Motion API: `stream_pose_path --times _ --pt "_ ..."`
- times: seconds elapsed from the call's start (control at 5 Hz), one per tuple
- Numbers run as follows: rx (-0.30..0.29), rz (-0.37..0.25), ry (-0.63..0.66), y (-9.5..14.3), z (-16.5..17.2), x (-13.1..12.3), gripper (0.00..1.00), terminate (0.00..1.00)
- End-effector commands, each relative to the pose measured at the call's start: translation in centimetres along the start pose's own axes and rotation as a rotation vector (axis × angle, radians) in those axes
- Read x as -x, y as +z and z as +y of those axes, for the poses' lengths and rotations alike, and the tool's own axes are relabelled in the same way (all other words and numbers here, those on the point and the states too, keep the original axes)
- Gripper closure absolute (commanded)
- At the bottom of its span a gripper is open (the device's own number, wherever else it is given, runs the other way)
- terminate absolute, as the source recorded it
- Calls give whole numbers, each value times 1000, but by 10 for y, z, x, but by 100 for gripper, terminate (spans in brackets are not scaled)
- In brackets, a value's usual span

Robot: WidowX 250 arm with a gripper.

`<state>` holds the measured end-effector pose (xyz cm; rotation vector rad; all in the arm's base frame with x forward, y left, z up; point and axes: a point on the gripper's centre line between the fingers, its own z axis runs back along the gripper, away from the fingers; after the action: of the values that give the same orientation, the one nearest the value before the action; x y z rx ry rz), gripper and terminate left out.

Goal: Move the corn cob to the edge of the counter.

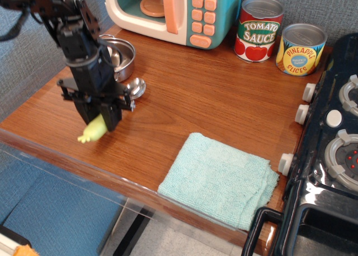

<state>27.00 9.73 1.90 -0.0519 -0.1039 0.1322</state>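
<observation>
In the one view we are holding the cob (93, 129) in our gripper (99, 122), the jaws clenched on its upper part so that its frilled stub is poking out below and to the left of the fingers. The cob is hanging tilted over the counter (184, 99), near its front left edge; we cannot tell whether the stub is touching the wood or just above it.

Behind the gripper a metal pot (120, 55) is standing, partly hidden by the arm, and the metal bowl of a spoon is showing close beside the wrist. Well to the gripper's right a teal cloth (221, 180) is lying at the front edge, and farther right the stove (330, 155) is standing. Far behind and to the right are the toy microwave (179, 13) and two cans (260, 29).

We judge the risk to be in the release: the cob is slim and round, and the edge is rounded too, so if we are letting go too high or too far forward it may roll off onto the floor. A tilted drop may also make it bounce.
</observation>
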Motion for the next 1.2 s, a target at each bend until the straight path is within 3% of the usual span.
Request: stream_pose_path --times 0.0,0.2,0.4,0.6,0.8,1.0 --pt "-38 16 -11 -9 9 -8 100 0" --pt "-33 6 -15 -7 10 -9 0 0" --pt "8 -76 -31 8 6 -9 0 0" --pt "58 -200 -62 40 1 -8 0 0" --pt "44 -267 -79 66 -4 -8 0 0" --pt "-26 -215 -96 71 -5 -9 0 0"
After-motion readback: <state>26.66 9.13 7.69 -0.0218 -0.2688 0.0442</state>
